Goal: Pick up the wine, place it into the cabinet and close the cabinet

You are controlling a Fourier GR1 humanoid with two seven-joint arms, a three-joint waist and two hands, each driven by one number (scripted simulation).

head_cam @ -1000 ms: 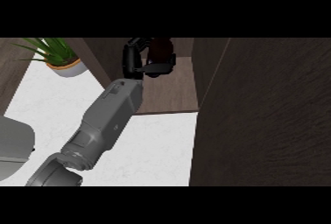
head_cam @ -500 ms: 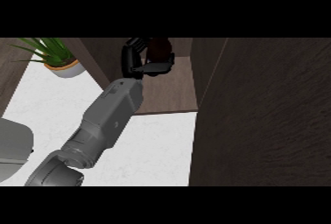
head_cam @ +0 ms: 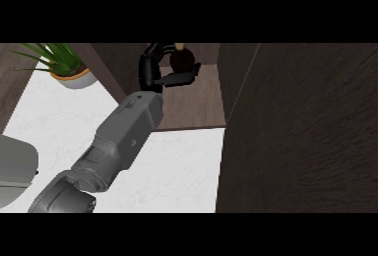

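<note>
I can read no text, label, brand or number anywhere here, not even on the wine bottle (head_cam: pixel 180 59).

Kitchen in a home, by the fittings. White speckled bench (head_cam: pixel 184 165) running between dark wood-grain cabinet (head_cam: pixel 295 125) fronts. One cabinet compartment open, wooden floor visible inside, dark wine (head_cam: pixel 179 58) bottle standing in it. Potted plant (head_cam: pixel 63 62) with long green leaves in a pale pot at far left of bench. Rounded grey object at left edge, not identifiable.
</note>
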